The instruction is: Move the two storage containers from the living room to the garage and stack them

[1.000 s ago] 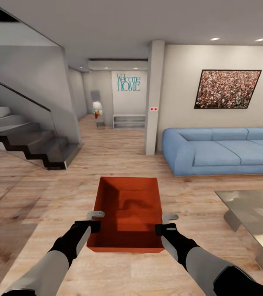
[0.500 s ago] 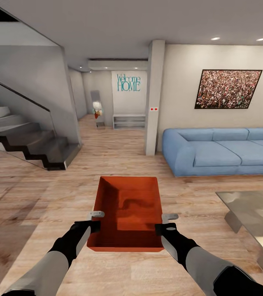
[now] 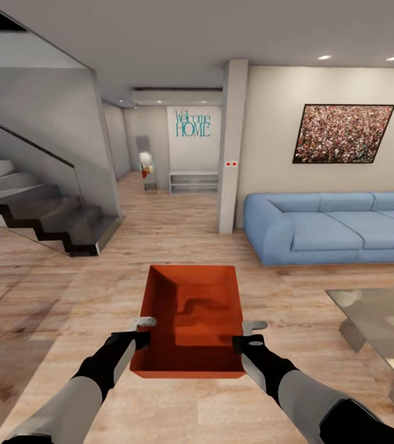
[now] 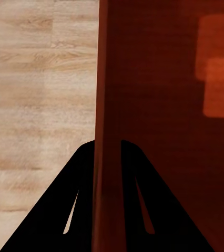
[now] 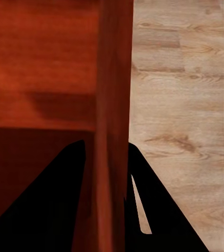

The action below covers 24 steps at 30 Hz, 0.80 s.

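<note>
Head view: container (image 3: 190, 320) between claws.

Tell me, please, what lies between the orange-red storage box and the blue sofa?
Bare light wood plank floor separates the orange-red storage box from the blue sofa, per the head view.

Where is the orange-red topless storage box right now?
In the head view the orange-red topless storage box is carried low at centre over the light wood plank floor, its side walls clamped by the left pincer and right pincer.
</note>
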Available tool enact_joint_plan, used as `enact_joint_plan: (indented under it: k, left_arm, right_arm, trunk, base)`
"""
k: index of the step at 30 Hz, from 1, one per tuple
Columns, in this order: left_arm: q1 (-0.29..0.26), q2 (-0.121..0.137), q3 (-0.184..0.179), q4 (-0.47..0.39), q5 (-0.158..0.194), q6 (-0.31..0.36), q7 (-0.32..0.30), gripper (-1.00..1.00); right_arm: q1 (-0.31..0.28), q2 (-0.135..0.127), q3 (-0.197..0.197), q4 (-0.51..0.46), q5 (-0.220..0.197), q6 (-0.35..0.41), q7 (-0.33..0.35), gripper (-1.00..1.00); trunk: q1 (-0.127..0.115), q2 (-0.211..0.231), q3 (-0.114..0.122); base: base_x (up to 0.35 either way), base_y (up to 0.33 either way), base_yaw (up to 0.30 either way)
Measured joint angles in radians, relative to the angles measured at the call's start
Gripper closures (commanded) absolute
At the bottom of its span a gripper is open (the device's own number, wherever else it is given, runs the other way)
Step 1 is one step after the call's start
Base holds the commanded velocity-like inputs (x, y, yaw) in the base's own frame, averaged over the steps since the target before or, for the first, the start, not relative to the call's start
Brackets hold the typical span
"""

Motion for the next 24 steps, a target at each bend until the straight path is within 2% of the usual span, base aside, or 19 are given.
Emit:
enact_joint_plan:
  k: [5,17,24]
  left_arm:
    - [0.0,0.001,-0.003,0.016,0.011,-0.017,0.0,1.0]
    - [0.0,0.001,-0.003,0.019,0.014,-0.021,0.0,1.0]
    - [0.0,0.002,-0.01,0.018,0.02,-0.02,0.004,1.0]
  right_arm:
    - [0.0,0.0,0.001,0.0,0.008,0.001,-0.002,1.0]
    - [0.0,0.0,0.001,0.0,0.01,0.001,-0.002,1.0]
    - [0.0,0.0,0.001,0.0,0.011,0.001,-0.002,1.0]
  trunk:
    - [0.0,0.0,0.0]
    - [0.0,0.0,0.0]
    - [0.0,0.0,0.0]
  base:
    - [0.263,0.1,0.0]
    - [0.3,0.119,0.0]
    - [0.093,0.027,0.0]
